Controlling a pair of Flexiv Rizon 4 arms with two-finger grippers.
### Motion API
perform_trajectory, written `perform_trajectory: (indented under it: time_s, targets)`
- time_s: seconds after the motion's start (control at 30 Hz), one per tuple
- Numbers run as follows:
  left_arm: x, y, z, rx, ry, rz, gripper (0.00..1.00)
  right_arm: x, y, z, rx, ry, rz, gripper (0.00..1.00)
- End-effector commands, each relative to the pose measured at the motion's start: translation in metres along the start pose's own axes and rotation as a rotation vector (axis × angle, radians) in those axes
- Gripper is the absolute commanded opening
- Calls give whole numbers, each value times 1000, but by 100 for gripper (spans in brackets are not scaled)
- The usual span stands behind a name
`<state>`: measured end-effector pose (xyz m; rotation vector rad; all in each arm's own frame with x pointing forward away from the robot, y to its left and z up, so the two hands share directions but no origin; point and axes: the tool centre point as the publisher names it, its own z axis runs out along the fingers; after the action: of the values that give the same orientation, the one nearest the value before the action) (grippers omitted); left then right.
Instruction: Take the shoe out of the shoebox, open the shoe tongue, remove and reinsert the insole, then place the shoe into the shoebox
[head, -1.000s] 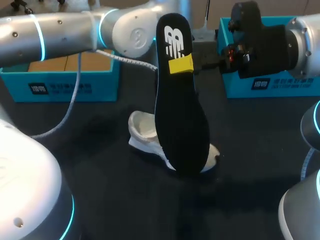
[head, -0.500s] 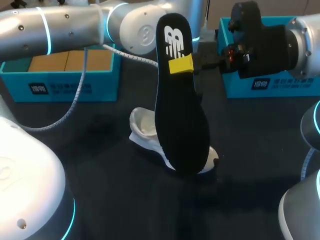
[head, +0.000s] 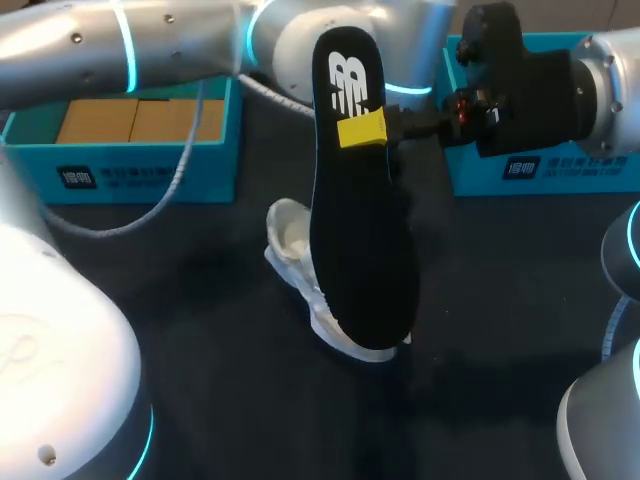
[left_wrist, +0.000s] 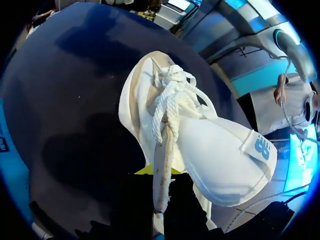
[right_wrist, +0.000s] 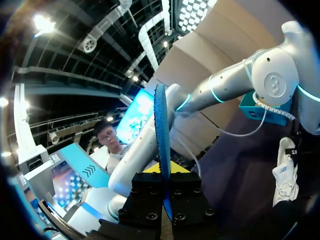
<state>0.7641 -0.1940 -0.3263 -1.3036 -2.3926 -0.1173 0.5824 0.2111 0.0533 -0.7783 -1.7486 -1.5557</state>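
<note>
**Shoe turned on the table while the insole waited overhead**

Over the last second the left arm (head: 150, 45) swung further across the far side of the table, and the white shoe (head: 290, 240) turned with it: its toe came round toward the near edge and its heel slid a little to the right. The right gripper (head: 362, 131) did not shift. Its jaws were closed on the black insole (head: 362, 240), one yellow tip flat on the face, holding it upright above the shoe, toe end down. In the right wrist view the insole (right_wrist: 161, 125) stood edge-on between that gripper's (right_wrist: 161, 170) fingers.

In the left wrist view the shoe (left_wrist: 200, 140) sat very close ahead, laces up. Only a sliver of yellow from the left gripper (left_wrist: 152, 171) showed under it, so whether those jaws were open or clamped on the shoe could not be told, though the shoe's turn suggested some hold or push.

The shoe rested on the dark tabletop, outside both the left teal box (head: 130, 175) and the right teal box (head: 540, 170) (which of them is the shoebox proper was unclear). The insole was already out; the turn probably served to line the shoe's opening up for reinsertion
</note>
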Motion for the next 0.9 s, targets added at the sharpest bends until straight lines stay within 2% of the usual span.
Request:
perform_trajectory:
  time_s: [0.03, 0.33, 0.6, 0.9]
  targets:
    - [-11, 0, -5, -24, 94, 44, 0, -1, 2, 4, 1, 0, 1, 0]
    - [-17, 11, -6, -67, 123, 178, 0, -1, 2, 4, 1, 0, 1, 0]
    - [-19, 17, 7, -55, 135, 202, 0, -1, 2, 4, 1, 0, 1, 0]
    - [-24, 17, 15, -121, 163, 285, 0, -1, 2, 4, 1, 0, 1, 0]
